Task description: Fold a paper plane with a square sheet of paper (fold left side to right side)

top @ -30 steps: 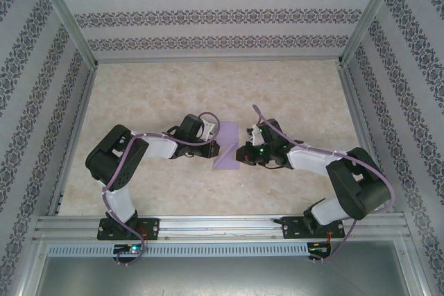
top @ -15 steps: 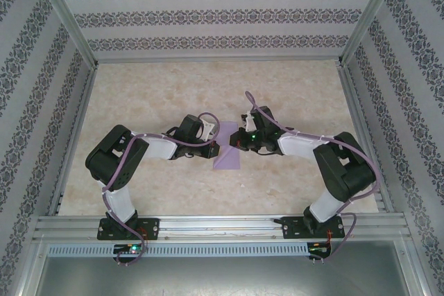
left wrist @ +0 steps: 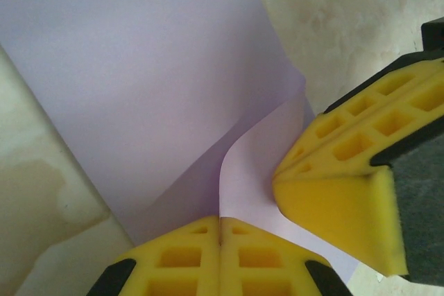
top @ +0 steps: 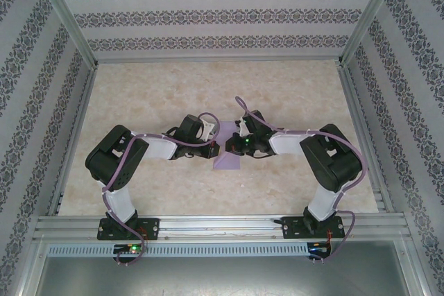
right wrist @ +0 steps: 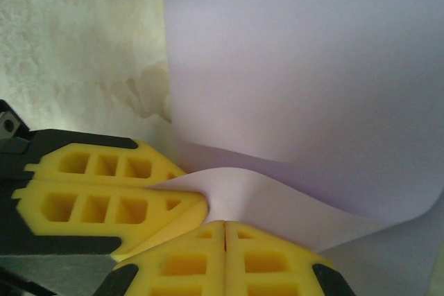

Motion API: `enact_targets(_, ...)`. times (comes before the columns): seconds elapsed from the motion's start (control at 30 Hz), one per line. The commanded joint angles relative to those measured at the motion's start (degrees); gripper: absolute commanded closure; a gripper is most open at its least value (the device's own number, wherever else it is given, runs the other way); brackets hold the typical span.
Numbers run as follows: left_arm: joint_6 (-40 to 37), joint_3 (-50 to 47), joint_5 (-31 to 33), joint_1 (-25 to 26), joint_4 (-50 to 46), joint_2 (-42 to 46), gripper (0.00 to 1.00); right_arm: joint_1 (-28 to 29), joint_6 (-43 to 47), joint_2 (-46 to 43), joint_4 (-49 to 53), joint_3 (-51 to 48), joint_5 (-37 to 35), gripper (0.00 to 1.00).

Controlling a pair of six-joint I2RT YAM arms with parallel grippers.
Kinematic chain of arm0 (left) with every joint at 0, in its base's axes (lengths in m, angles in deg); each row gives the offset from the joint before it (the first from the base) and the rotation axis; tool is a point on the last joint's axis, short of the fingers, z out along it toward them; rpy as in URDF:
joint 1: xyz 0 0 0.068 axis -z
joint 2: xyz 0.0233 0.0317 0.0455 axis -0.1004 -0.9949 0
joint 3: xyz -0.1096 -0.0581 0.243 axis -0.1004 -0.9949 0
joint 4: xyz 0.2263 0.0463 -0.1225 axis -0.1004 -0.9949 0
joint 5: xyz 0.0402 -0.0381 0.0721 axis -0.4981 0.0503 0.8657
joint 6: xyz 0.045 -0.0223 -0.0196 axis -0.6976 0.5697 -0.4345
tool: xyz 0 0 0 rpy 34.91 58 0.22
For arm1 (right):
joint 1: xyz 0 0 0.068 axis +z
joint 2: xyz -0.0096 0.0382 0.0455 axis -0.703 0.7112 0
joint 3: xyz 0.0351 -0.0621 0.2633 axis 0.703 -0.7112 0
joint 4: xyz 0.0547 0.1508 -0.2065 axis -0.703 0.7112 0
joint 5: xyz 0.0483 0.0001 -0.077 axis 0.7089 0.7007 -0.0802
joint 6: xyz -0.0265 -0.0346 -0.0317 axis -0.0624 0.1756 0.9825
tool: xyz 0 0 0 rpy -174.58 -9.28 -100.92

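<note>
The square sheet of paper [top: 226,163] is lavender and lies mid-table between both arms. One of its edges is lifted and curls up off the flat part [left wrist: 152,74]. In the left wrist view my left gripper [left wrist: 220,230] is shut, and the raised paper edge runs into the seam between its yellow pads. Seen from above, it [top: 216,148] sits at the sheet's left side. My right gripper [right wrist: 224,230] is shut too, its tip against the curled flap [right wrist: 277,199], with no paper seen between its pads. It [top: 231,146] is over the sheet, close beside the left one.
The beige marbled tabletop [top: 208,88] stretches away behind the paper. Aluminium frame rails [top: 215,225] run along the near edge, and posts with patterned walls [top: 41,67] close in both sides and the back.
The right arm has swung left, bringing its gripper from the sheet's right edge onto the paper next to the left gripper. The left arm has not moved.
</note>
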Motion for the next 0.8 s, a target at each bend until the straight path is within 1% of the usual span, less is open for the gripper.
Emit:
enact_targets(0.0,-1.5,-0.9,4.7,-0.3,-4.6,-0.4,0.98,0.3,0.4,1.6,-1.0,0.8,-1.5,1.00)
enact_targets(0.33,-1.1,-1.1,5.0,-0.3,-4.7,-0.3,0.97,0.3,0.5,2.7,0.0,0.3,-2.5,1.00)
enact_targets(0.4,-0.6,-1.0,4.5,-0.3,-4.4,0.4,0.94,0.2,0.2,2.7,0.4,-0.2,-2.8,1.00)
enact_targets(0.53,0.3,-0.6,4.1,-0.3,-4.6,3.4,0.83,0.1,-0.7,2.3,0.3,-2.6,-3.6,1.00)
enact_targets(0.67,0.3,0.3,5.3,-0.3,-7.2,8.7,0.76,0.2,-0.5,2.0,-0.1,-4.5,-3.8,1.00)
enact_targets(0.77,0.0,1.0,7.0,-0.4,-10.4,13.1,0.73,0.2,-0.2,1.7,-0.8,-5.1,-3.3,1.00)
